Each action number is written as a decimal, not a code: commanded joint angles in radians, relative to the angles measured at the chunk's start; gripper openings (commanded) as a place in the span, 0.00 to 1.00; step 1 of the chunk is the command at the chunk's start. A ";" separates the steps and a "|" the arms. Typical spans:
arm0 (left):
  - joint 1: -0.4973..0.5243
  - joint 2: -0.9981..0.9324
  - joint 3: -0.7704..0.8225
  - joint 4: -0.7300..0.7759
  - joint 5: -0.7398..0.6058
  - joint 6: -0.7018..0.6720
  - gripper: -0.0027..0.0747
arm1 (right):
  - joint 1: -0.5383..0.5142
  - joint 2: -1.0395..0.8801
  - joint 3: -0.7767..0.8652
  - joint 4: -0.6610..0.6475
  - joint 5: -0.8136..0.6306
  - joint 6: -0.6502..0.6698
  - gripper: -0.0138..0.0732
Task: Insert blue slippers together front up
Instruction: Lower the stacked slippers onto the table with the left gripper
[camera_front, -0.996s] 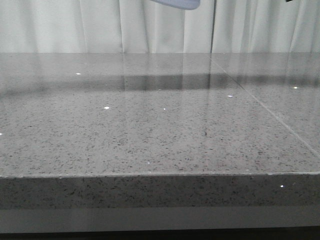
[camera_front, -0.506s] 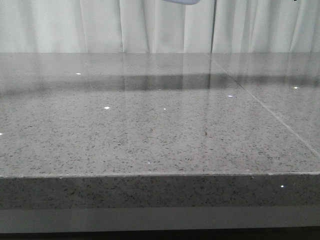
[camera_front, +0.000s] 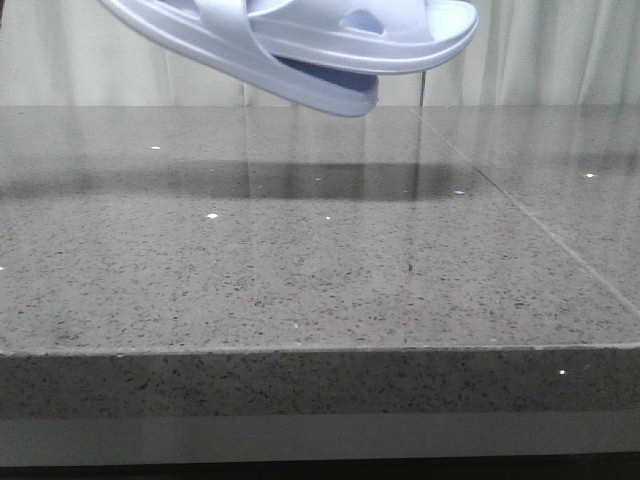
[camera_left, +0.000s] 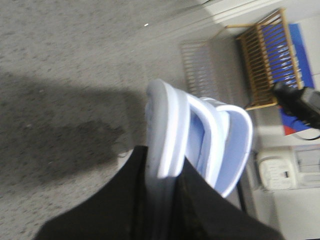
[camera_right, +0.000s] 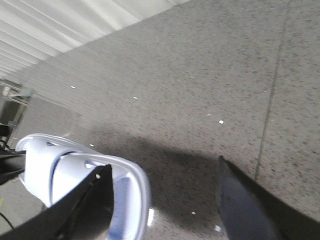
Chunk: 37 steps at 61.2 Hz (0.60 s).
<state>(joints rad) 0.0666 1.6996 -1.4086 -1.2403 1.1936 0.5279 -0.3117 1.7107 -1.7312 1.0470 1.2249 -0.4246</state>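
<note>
The two blue slippers (camera_front: 300, 45) are nested one into the other and hang in the air above the grey stone table (camera_front: 300, 260), at the top of the front view. Neither gripper shows in that view. In the left wrist view my left gripper (camera_left: 162, 167) is shut on the sole edge of the blue slippers (camera_left: 220, 140). In the right wrist view my right gripper (camera_right: 160, 167) is open and empty; the blue slippers (camera_right: 55, 167) lie behind its left finger, their end showing in the gap between the fingers (camera_right: 97, 200).
White curtains (camera_front: 560, 55) hang behind the table. The table's front edge (camera_front: 320, 350) is close to the camera. A wooden slatted rack (camera_left: 267, 55) and a white device (camera_left: 280, 170) sit off the table in the left wrist view.
The nested slippers have come down into the front view; before, only a sliver showed at the top edge. Their shadow on the table has grown.
</note>
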 joint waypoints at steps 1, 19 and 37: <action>-0.001 -0.052 -0.030 -0.047 0.020 -0.007 0.01 | -0.007 -0.064 -0.029 0.022 0.105 -0.009 0.71; -0.029 -0.007 0.014 0.036 -0.106 -0.007 0.01 | -0.007 -0.067 -0.029 0.022 0.105 -0.009 0.71; -0.032 0.067 0.016 0.051 -0.086 -0.007 0.01 | -0.007 -0.067 -0.029 0.022 0.098 -0.009 0.71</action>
<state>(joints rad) 0.0440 1.7996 -1.3681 -1.1207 1.0810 0.5279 -0.3117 1.6929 -1.7312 1.0178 1.2348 -0.4246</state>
